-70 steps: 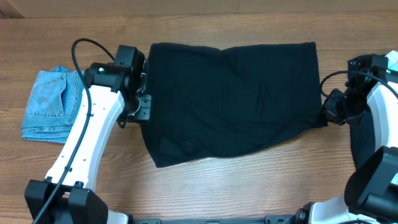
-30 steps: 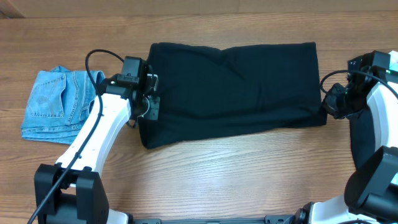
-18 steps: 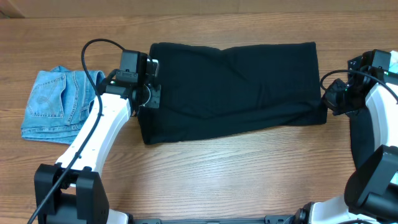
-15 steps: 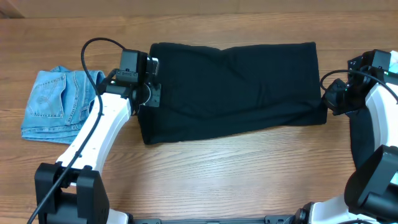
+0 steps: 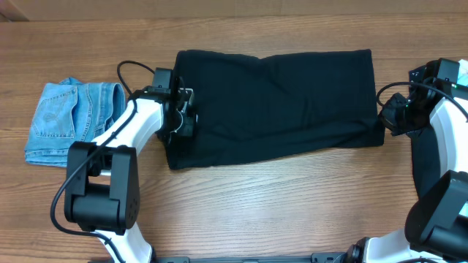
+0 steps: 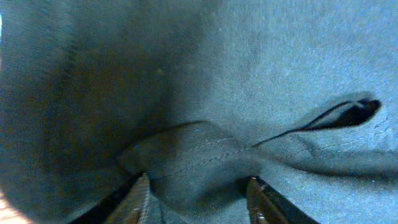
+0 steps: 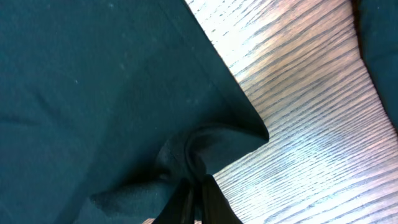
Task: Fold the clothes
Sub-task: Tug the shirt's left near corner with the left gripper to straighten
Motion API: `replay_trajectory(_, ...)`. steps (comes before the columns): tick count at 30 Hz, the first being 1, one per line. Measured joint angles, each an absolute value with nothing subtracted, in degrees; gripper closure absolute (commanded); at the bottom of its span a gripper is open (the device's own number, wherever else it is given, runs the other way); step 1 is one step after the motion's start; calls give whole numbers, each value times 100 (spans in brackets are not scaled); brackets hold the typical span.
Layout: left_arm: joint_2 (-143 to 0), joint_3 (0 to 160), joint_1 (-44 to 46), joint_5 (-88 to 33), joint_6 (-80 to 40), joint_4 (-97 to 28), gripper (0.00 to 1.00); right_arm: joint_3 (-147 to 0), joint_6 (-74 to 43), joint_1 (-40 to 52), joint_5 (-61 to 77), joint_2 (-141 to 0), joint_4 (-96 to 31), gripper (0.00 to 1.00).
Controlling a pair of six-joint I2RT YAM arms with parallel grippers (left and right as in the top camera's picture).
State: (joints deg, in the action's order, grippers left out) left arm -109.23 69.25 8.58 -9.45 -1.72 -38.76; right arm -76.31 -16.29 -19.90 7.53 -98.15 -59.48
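The clothes here are chiefly a large black garment [image 5: 278, 102], folded into a wide band across the middle of the table. My left gripper [image 5: 183, 120] sits on its left end. In the left wrist view the fingers [image 6: 138, 202] stand apart, a loose ridge of the black fabric [image 6: 205, 155] lying between them, so this gripper [image 6: 198, 202] is open. My right gripper [image 5: 386, 124] is at the garment's lower right corner. In the right wrist view this gripper [image 7: 196, 199] is shut on the bunched corner of the black garment [image 7: 93, 93].
A pale-blue denim piece [image 5: 66, 120] lies crumpled at the far left, beside the left arm. Another dark piece [image 5: 423, 164] lies under the right arm at the right edge. Bare wooden table [image 5: 278, 204] runs along the front.
The garment's lower left part was folded up onto itself. In the last half second the left gripper came down to the fabric and shifted slightly right. The right gripper kept still.
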Motion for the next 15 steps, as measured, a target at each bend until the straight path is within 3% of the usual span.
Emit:
replay_trajectory(1,-10934,6919,858,-969,-172,-3865,60,-7631,-1629,-1990,755,-9815,-5951,95)
replay_trajectory(4,-10934,6914,858,-1037,-217,-3859,87,-7631,-1629,-1990,755,-9815,-5953,95)
replay_trajectory(5,-10934,6914,858,-1050,-198,-3868,91,-7631,-1629,-1990,753,-9815,-5957,95)
replay_trajectory(8,-10934,6925,858,-1072,-242,-3931,96,-7631,-1632,-1990,755,-9815,-5955,95)
replay_trajectory(15,-10936,7738,858,-1004,-257,-4713,96,-7631,-1629,-1990,753,-9815,-5966,95)
